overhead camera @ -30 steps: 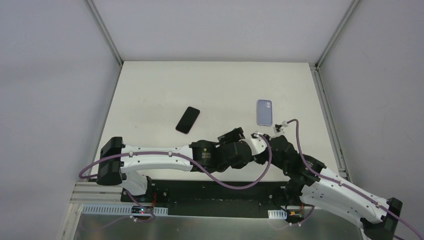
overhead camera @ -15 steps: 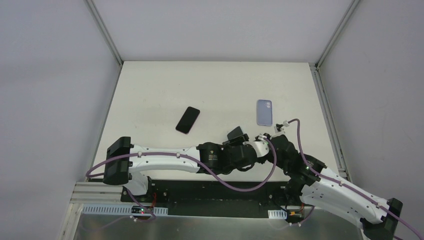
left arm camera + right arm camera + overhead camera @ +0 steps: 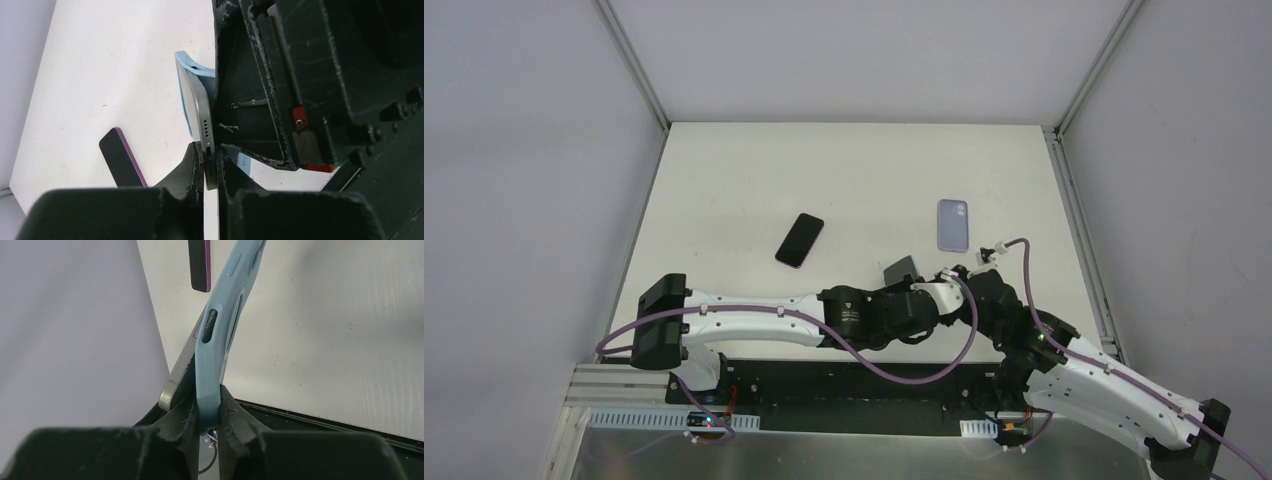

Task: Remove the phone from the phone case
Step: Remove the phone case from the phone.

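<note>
Where the two arms meet over the near middle of the white table point(image 3: 724, 180), a silver phone point(image 3: 206, 117) sits partly inside a light blue phone case point(image 3: 221, 335), with one corner standing clear of it. The left gripper point(image 3: 210, 167) pinches the phone's bare edge, fingers narrow. The right gripper point(image 3: 207, 412) clamps the case's rim. Farther back, a black phone point(image 3: 799, 240) and a lavender case point(image 3: 953, 224) lie flat, well apart.

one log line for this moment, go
left pincer: shut on phone | right pincer: shut on case | phone: partly out of case
</note>
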